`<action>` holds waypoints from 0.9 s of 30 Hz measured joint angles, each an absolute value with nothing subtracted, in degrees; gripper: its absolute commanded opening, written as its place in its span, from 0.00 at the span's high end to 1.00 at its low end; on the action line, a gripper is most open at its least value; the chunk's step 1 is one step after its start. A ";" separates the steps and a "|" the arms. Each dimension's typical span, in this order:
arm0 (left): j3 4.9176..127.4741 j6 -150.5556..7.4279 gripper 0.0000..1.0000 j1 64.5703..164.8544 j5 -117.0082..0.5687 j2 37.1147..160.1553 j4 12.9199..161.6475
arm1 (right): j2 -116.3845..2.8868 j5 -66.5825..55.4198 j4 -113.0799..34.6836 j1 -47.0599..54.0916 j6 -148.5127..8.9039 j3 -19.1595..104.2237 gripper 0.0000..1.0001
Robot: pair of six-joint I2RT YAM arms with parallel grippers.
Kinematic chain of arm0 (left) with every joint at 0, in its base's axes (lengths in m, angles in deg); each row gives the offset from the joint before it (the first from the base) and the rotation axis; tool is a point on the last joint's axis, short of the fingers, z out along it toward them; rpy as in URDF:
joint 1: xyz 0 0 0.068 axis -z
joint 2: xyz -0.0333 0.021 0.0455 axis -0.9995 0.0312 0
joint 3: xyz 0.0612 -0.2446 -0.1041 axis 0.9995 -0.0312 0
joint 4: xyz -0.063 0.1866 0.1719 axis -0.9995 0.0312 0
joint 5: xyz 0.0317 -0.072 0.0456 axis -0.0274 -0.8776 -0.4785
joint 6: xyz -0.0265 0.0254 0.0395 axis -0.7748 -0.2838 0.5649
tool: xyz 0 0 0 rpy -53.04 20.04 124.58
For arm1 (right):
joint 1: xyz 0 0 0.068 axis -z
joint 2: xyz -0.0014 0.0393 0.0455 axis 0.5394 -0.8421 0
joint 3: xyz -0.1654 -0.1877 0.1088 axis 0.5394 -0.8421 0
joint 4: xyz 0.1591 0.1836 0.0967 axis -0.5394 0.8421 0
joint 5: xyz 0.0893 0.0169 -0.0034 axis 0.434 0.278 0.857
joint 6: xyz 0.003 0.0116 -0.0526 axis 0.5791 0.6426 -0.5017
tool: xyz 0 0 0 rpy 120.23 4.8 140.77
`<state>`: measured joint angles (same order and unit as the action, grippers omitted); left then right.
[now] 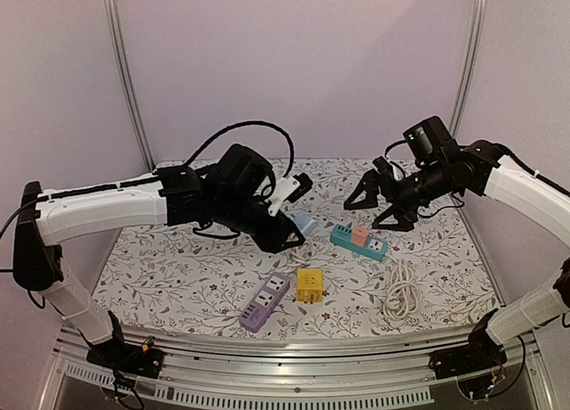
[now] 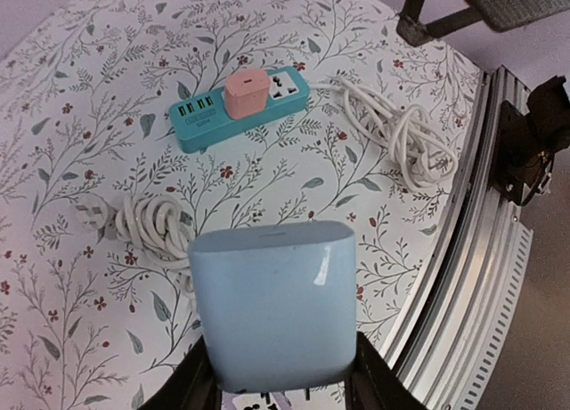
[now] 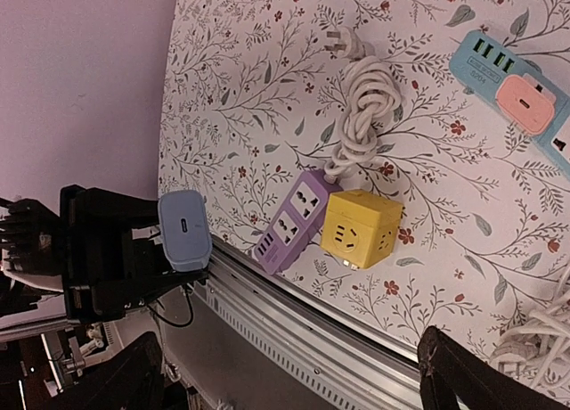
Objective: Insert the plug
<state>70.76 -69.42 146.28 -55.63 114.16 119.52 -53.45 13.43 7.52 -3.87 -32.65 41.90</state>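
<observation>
The light blue plug adapter [image 2: 272, 307] is clamped by its sides in the left gripper [image 1: 287, 230], whose two dark fingers [image 2: 200, 383] press against its lower edges; it hangs in the air over the floral tablecloth [image 1: 178, 267], to the left of the teal power strip [image 1: 359, 242] in the top view and clear of it. That strip lies flat on the cloth with a pink adapter [image 1: 358, 236] seated in its middle socket, green ports to one side and a free socket on the other. A white cable [image 2: 410, 138] runs from its end into a loose coil near the table's front rail. Closer to the arm bases lie a purple power strip [image 1: 264, 303] and a yellow cube socket [image 1: 309, 284] just beside it; a second coiled white cord [image 3: 365, 107] ends at the purple strip. The right gripper [image 1: 381, 205] hovers above the teal strip with its jaws spread wide apart, holding nothing
</observation>
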 measured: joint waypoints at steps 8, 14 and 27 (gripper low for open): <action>72.57 -62.64 1.00 146.39 -59.04 116.35 115.21 | -54.95 19.29 7.30 -3.91 -30.45 42.01 0.05; 72.68 -56.76 1.00 146.69 -62.06 117.03 113.68 | -55.92 22.87 7.01 -3.96 -29.72 42.01 0.07; 75.50 -50.25 1.00 147.41 -65.20 120.90 112.20 | -57.29 29.72 3.49 -4.20 -27.10 42.03 0.14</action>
